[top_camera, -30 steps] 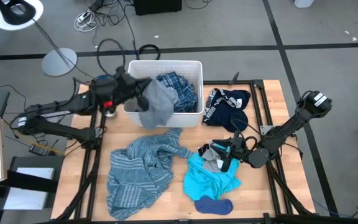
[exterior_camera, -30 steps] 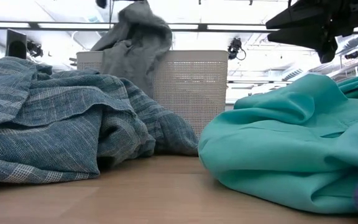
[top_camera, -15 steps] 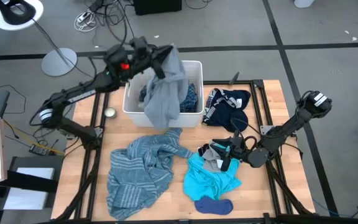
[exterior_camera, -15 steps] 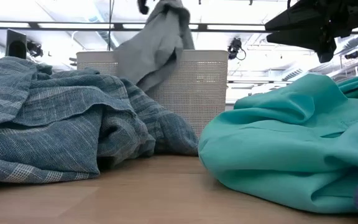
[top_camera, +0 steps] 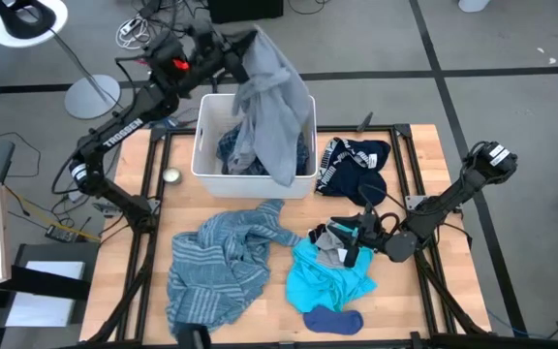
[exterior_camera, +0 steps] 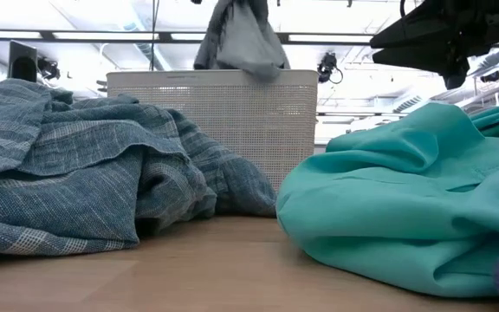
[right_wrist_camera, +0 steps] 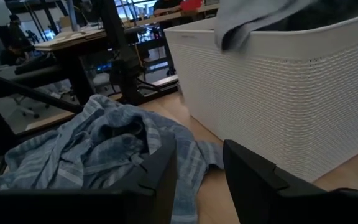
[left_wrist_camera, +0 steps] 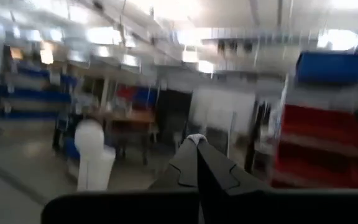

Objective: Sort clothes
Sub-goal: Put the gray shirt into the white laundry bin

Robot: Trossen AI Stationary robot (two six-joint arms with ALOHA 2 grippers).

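High over the white bin, my left gripper is shut on the grey shirt; in the low view the shirt hangs above the bin's rim. A blue plaid shirt lies inside the bin. The grey-blue striped top is heaped on the table's left half, and the turquoise garment and dark blue socks are near the front. The navy white-striped piece lies right of the bin. My right gripper hovers open over the turquoise garment with nothing between its fingers. My left gripper holds the grey shirt by its upper end, coming at it roughly level from the table's left. The shirt hangs slack below the fingers, lifted clear of the table, and its lower end reaches the bin's near rim. How many layers are held does not show.
The bin stands at the table's far edge, left of centre. A small round tin sits left of the bin. A small grey piece lies on the turquoise garment under my right gripper. Bare wood shows between the striped top and the bin.
My left gripper has risen and swung toward the table's far edge and to the right, carrying the grey shirt. The shirt, which draped over the bin's left near corner, now hangs over the bin's middle and right. My right gripper has kept still.
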